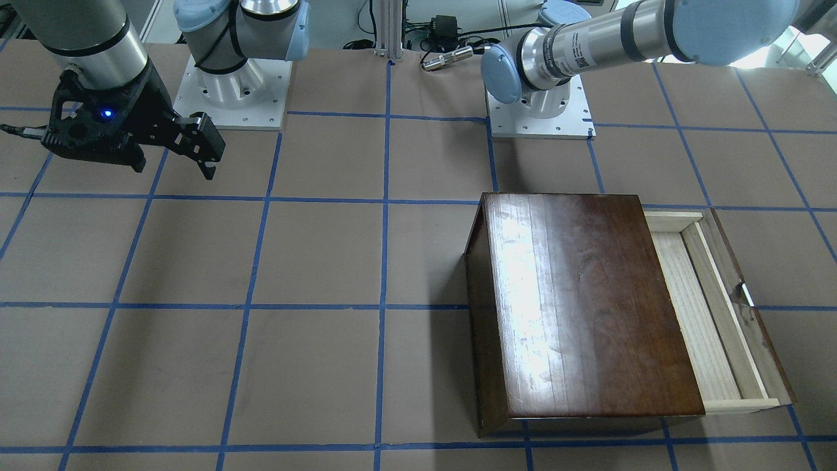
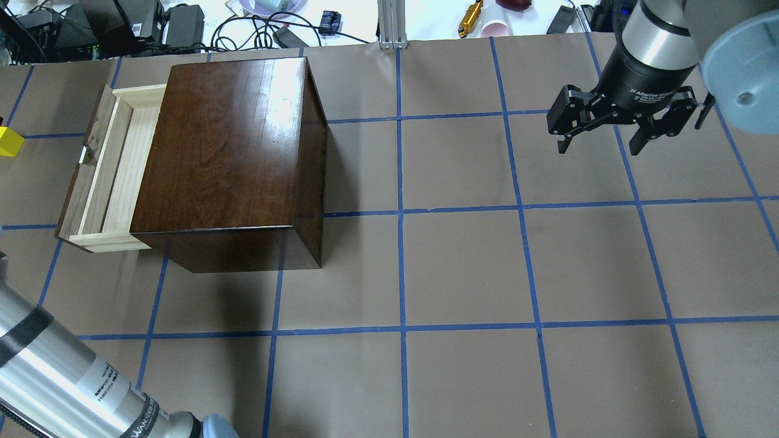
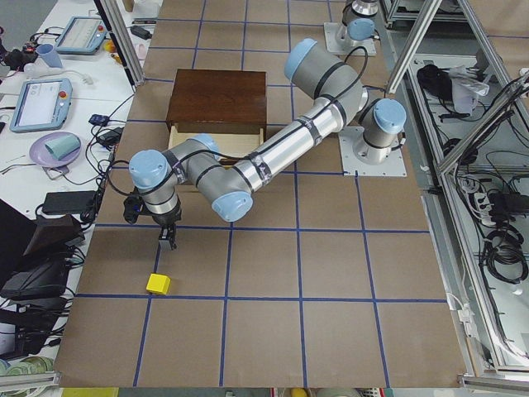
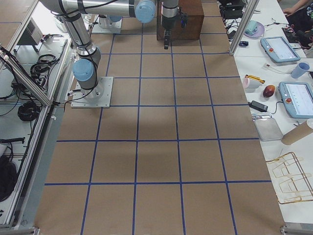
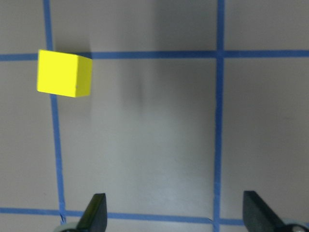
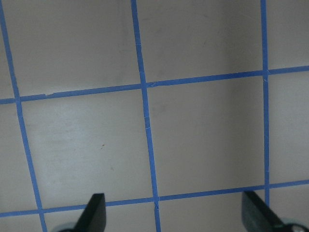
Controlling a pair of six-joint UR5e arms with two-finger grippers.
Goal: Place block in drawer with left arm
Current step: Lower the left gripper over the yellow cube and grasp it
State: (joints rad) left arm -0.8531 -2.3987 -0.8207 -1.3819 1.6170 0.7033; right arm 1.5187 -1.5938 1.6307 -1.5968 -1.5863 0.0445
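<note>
The yellow block [image 3: 158,284] lies on the brown table, out past the table's left end of the box; it also shows at the overhead view's left edge [image 2: 9,141] and in the left wrist view [image 5: 64,73]. The drawer [image 2: 112,176] is pulled out of the dark-brown box [image 2: 225,140] and is empty; it also shows in the front view [image 1: 703,314]. My left gripper [image 5: 176,215] is open and empty, and hovers between drawer and block [image 3: 168,240], apart from both. My right gripper [image 2: 599,143] is open and empty, far from the box.
The left arm's tube [image 2: 61,383] crosses the overhead view's lower left corner. Cables, power bricks and small items [image 2: 182,24] lie beyond the table's far edge. Blue tape lines grid the table. Side benches hold tablets and bowls [image 3: 41,103].
</note>
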